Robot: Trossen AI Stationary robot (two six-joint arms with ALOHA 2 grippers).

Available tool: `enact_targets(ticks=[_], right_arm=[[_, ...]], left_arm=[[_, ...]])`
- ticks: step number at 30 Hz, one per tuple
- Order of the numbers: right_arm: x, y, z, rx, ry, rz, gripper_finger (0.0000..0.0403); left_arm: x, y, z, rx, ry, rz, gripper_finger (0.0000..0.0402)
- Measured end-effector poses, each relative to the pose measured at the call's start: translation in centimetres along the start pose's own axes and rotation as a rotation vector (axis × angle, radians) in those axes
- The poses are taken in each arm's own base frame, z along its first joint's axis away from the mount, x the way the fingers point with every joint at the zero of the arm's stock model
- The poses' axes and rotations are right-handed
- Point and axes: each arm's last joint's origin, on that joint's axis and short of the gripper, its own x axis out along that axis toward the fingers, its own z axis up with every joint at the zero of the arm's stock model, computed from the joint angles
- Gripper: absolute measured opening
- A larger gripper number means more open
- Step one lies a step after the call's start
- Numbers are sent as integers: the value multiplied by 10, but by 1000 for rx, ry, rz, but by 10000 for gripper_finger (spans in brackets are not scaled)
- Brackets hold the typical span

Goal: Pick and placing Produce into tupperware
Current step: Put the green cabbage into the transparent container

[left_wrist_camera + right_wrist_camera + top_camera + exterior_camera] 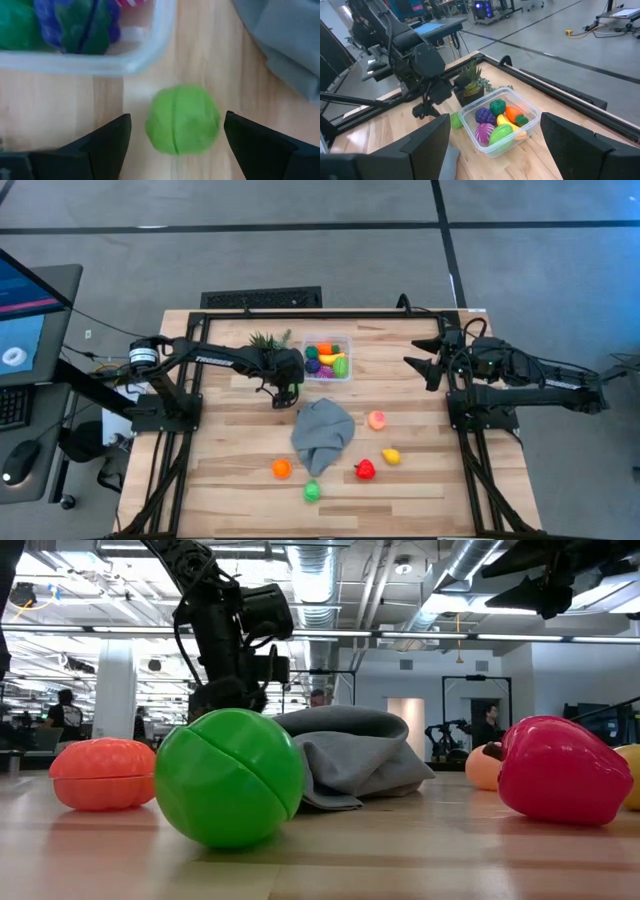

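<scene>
Green, round and nearest the front edge of the counter (230, 510) lies one toy ball (313, 491), with an orange piece (282, 469) just beside it. A red pepper-like piece (365, 470) and a yellow piece (391, 456) sit to the right of these, and a pale orange piece (377, 420) lies a little farther back. A grey cloth (323, 432) is crumpled in the middle of the counter, between these loose pieces and the back row.

Behind the cloth, the left claw (283, 394) hangs low over the wood, its fingers spread wide with a light green fruit between them, not yet gripped. Its wrist view shows a light green fruit (183, 119) lying on the counter between the two fingers, touching neither, just outside the rounded corner of the clear container (150, 50). The cloth edge is near that fruit but apart from it.

Farther back, the container (346, 340) stands near the rear edge, already holding several pieces: purple grapes, a yellow banana, a green piece and orange ones. A spiky potted plant (268, 340) stands just beside it on the left.

The right claw (425, 362) waits raised at the right rear of the counter, fingers apart and empty.

Judged step: the left arm is lined up to pick the light green fruit. The next move likely calls for lowering a little, closing on the fruit's sides, then lifting over the container wall without knocking it. Six loose pieces remain outside, counting this one.
</scene>
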Motion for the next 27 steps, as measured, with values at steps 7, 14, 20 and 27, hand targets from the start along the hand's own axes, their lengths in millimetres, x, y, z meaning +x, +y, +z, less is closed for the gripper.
enact_targets(ticks=[7,14,20,27], right_arm=[[0,0,0,-3,2,-11,333],[0,-1,-1,-5,6,-30,333],[0,-1,-1,-6,8,-32,333],[0,-2,-1,-15,8,-33,333]], left_arm=[[9,3,1,-20,0,-16,309],[18,4,-1,-39,17,-38,309],[19,4,-1,-43,17,-42,309],[19,4,-1,-44,19,-45,309]])
